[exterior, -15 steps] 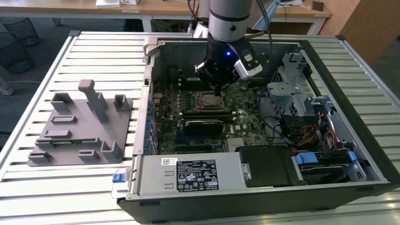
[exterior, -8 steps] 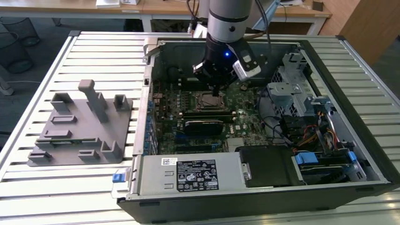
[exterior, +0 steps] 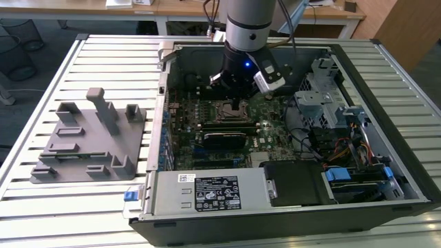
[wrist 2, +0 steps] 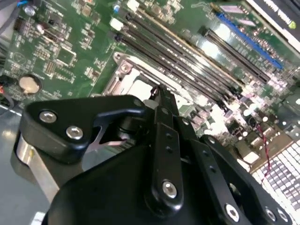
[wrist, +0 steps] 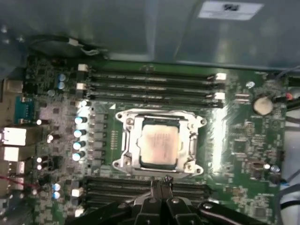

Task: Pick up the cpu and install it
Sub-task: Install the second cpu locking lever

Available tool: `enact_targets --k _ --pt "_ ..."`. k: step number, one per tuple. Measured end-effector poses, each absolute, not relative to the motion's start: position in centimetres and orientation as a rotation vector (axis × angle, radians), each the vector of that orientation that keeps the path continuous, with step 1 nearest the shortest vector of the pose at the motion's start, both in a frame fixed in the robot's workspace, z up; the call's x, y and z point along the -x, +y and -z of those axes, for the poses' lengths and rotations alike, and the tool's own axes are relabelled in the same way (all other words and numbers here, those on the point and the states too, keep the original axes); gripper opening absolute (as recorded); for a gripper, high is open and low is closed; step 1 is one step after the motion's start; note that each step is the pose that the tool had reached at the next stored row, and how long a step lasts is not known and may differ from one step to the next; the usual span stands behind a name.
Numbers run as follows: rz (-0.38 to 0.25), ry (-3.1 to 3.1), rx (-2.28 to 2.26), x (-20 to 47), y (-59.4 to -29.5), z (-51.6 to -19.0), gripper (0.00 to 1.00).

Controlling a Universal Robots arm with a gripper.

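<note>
The cpu point(wrist: 159, 145), a pale silver square, lies flat inside the metal socket frame point(wrist: 126, 140) on the green motherboard point(wrist: 243, 140). In the first wrist view my gripper point(wrist: 161, 182) sits just beside the socket's edge, between it and a bank of memory slots, its fingers pressed together on nothing. The second wrist view shows the black fingers point(wrist 2: 161, 122) tapering to one thin tip over the socket frame point(wrist 2: 124, 70). In the exterior view the gripper point(exterior: 238, 107) hangs low inside the open computer case, right over the socket point(exterior: 224, 110).
The open case point(exterior: 406, 170) walls in the motherboard. Memory slots point(wrist: 150, 84) flank the socket on two sides. A grey plastic tray point(exterior: 82, 144) with upright posts stands on the slatted table at the exterior view's left. A power supply point(exterior: 214, 192) and drive cage point(exterior: 324, 98) crowd the case.
</note>
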State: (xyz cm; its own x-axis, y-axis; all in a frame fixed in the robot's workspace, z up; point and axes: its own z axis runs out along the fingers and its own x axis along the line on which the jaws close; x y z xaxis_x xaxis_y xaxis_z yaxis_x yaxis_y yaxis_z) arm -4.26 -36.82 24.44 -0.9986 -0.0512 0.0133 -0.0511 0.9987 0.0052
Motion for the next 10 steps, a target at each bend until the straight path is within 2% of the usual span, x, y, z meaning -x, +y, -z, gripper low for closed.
enact_targets --k 10 --pt "0.008 -3.127 -0.080 5.3 -37.8 -23.7 0.11"
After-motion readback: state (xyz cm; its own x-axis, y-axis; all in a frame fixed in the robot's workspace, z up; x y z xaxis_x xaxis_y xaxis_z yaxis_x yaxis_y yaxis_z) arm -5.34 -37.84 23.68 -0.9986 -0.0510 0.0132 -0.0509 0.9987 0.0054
